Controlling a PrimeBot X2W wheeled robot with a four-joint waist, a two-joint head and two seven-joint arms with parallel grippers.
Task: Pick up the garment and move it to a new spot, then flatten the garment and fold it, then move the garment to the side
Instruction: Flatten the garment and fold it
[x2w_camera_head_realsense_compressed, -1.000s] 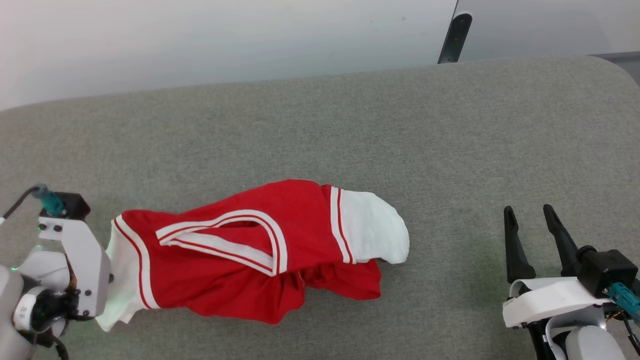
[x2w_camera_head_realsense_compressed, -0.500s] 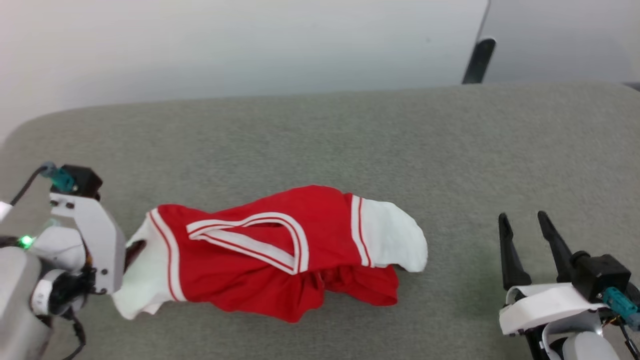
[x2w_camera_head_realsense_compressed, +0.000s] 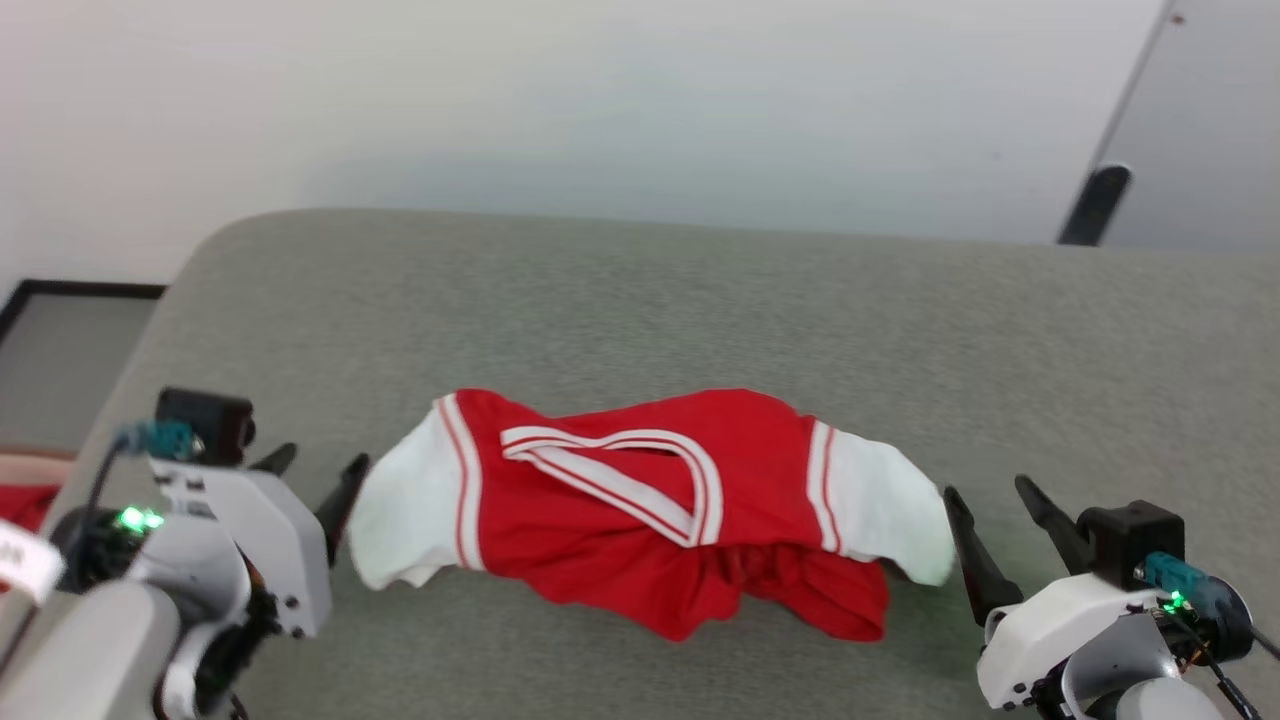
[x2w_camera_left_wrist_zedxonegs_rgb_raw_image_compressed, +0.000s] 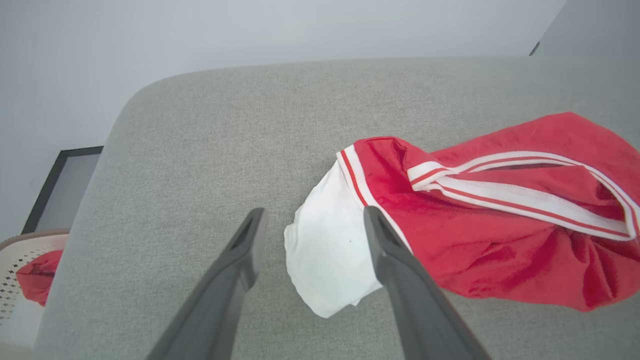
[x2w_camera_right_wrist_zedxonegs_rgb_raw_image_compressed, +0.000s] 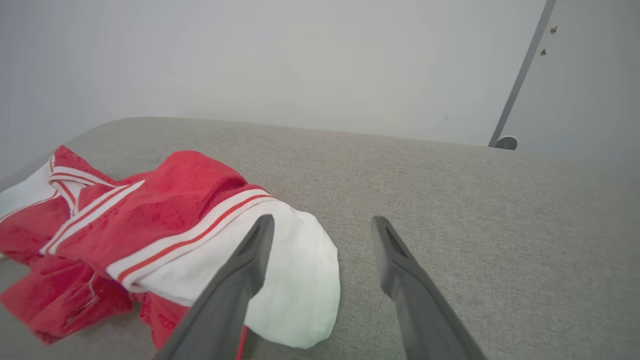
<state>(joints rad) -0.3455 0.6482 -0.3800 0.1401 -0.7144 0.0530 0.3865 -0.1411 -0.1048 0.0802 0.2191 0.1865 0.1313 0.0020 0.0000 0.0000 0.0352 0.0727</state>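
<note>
The garment (x2w_camera_head_realsense_compressed: 640, 510), a red jersey with white sleeve ends and a striped collar, lies bunched on the grey table (x2w_camera_head_realsense_compressed: 620, 300), sleeves out to either side. My left gripper (x2w_camera_head_realsense_compressed: 320, 465) is open just left of the white left sleeve, holding nothing. In the left wrist view the left gripper (x2w_camera_left_wrist_zedxonegs_rgb_raw_image_compressed: 314, 212) stands wide over the edge of that sleeve of the garment (x2w_camera_left_wrist_zedxonegs_rgb_raw_image_compressed: 325, 250). My right gripper (x2w_camera_head_realsense_compressed: 988, 492) is open beside the white right sleeve. The right wrist view has the right gripper (x2w_camera_right_wrist_zedxonegs_rgb_raw_image_compressed: 324, 220) with its left finger over the sleeve of the garment (x2w_camera_right_wrist_zedxonegs_rgb_raw_image_compressed: 165, 210).
A pale basket (x2w_camera_left_wrist_zedxonegs_rgb_raw_image_compressed: 20, 250) holding a small red cloth (x2w_camera_left_wrist_zedxonegs_rgb_raw_image_compressed: 37, 282) stands beyond the table's rounded left end. A dark-framed panel (x2w_camera_head_realsense_compressed: 60, 292) lies on the floor there. A dark stub (x2w_camera_head_realsense_compressed: 1095, 200) sits by the back wall at right.
My left gripper has opened and let go of the white left sleeve, now a little apart from it. The head camera has shifted, so the whole picture moved. The right gripper stays open.
</note>
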